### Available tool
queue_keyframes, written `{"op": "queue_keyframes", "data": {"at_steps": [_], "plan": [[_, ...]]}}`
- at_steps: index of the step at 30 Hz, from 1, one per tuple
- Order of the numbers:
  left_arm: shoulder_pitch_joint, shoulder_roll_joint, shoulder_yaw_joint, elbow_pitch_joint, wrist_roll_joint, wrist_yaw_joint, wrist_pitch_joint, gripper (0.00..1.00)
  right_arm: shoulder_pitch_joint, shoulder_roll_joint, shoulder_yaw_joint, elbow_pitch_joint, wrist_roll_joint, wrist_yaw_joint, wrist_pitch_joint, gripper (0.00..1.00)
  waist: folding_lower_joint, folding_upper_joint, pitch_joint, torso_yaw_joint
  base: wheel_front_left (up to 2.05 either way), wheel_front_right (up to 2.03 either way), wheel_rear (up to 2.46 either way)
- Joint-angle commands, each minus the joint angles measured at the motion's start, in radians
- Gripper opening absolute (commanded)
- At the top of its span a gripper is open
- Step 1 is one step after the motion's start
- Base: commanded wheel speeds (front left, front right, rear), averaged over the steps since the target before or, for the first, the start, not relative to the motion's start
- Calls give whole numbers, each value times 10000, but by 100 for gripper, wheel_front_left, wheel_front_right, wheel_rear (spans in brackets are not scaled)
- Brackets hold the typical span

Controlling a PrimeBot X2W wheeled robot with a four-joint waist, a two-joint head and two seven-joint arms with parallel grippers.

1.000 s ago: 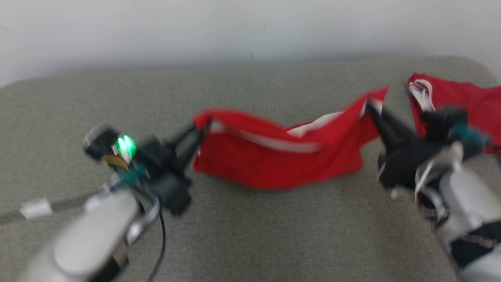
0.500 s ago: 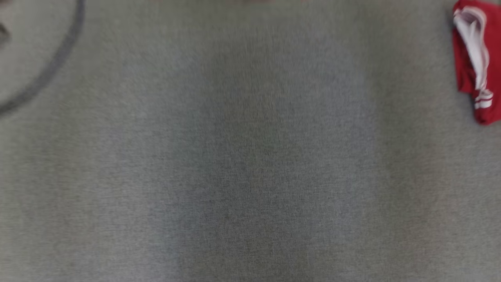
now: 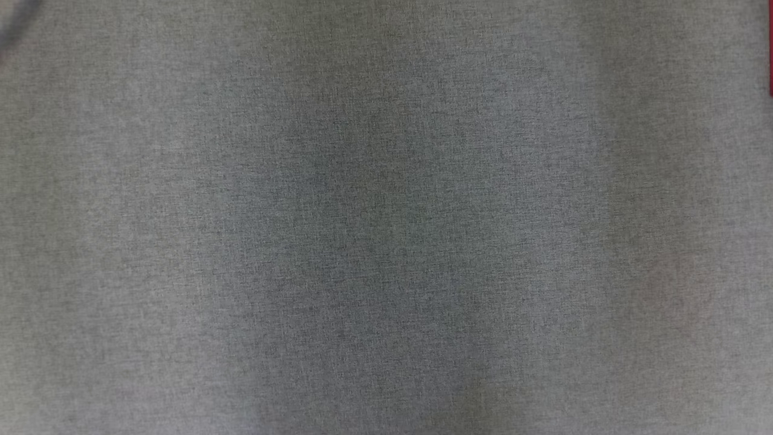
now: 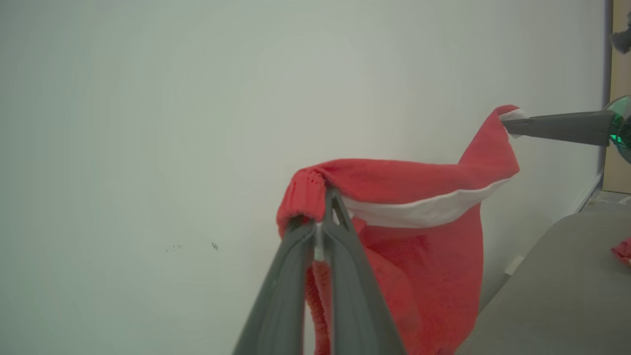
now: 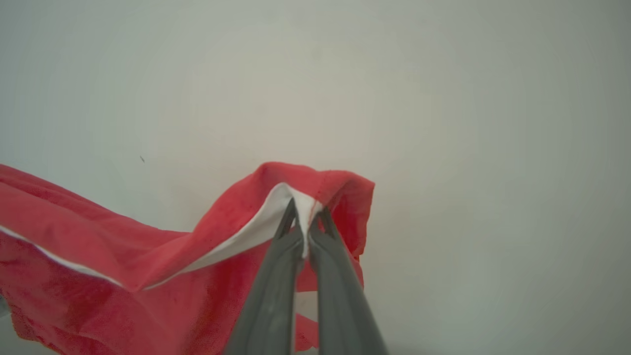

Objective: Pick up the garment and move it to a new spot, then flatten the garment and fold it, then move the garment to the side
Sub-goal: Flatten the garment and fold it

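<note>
The red garment (image 4: 424, 256), trimmed with a white band, hangs in the air before a pale wall (image 4: 148, 123), held up off the grey fabric surface (image 3: 386, 241). The left gripper (image 4: 319, 224) has its jaws pinched tight on a ribbed red edge. The right gripper (image 5: 306, 217) is clamped on a white-trimmed corner (the cloth sags between the two). Another bit of red cloth (image 4: 623, 249) lies on the surface at the right.
</note>
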Motion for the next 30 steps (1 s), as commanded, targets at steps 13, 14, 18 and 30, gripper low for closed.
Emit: {"op": "queue_keyframes", "data": {"at_steps": [13, 14, 18, 30], "plan": [[6974, 296, 1586, -3270, 0, 206, -313, 0, 6469, -2464, 1787, -2715, 2094, -29, -1418, 0, -4, -3, -1516, 33, 0, 0, 0], [8428, 188, 2116, -3952, 201, 377, -315, 0, 7784, -2865, 1744, -3203, 2299, -29, -1496, 0, -4, -3, -1811, 43, 0, 0, 0], [10991, -16, 2286, -4873, 831, 510, -315, 0, 10174, -3261, 1303, -4039, 2671, -29, -1765, 0, -4, -3, -2367, 90, 0, 0, 0], [15787, -1071, 3111, -4842, 2569, 467, -316, 0, 15716, -2802, -766, -5701, 1824, -29, -1557, 0, -4, -3, -3734, 161, 0, 0, 0]]}}
